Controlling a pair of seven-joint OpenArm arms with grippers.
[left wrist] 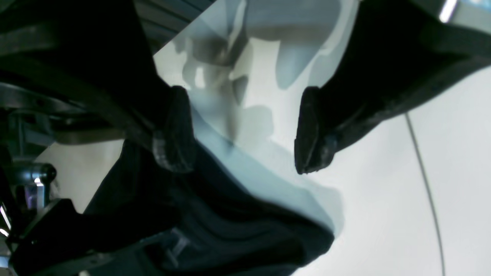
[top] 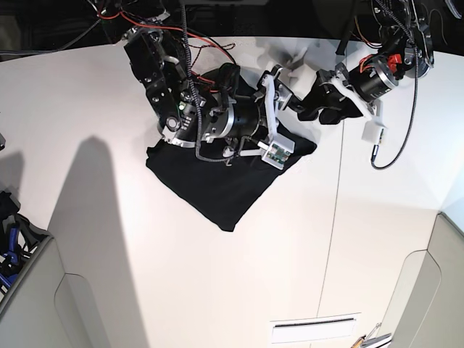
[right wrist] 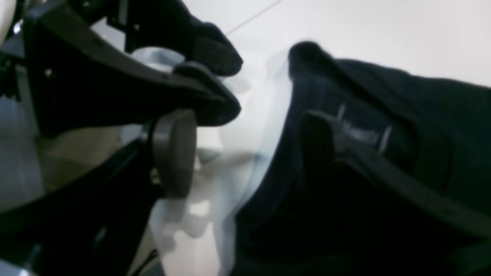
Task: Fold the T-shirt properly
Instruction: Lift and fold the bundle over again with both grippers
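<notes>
The black T-shirt (top: pixel 217 181) lies folded into a rough square on the white table (top: pixel 109 239), under the two arms. In the left wrist view my left gripper (left wrist: pixel 243 161) is open. Its left finger (left wrist: pixel 176 130) is above the edge of the shirt (left wrist: pixel 215 230) and its right finger (left wrist: pixel 312 130) is over bare table. In the right wrist view my right gripper (right wrist: pixel 245 145) is open. Its right finger (right wrist: pixel 316 138) is above the shirt (right wrist: pixel 402 115) near the pale label mark (right wrist: pixel 360 134), and its left pad (right wrist: pixel 172 153) is over the table. The two grippers are close together above the shirt's right corner.
A thin seam (top: pixel 335 196) runs down the table right of the shirt. A black cable with a white plug (top: pixel 377 134) hangs from the left arm. Grey bins stand at the bottom left (top: pixel 25 290) and bottom right (top: pixel 435 275).
</notes>
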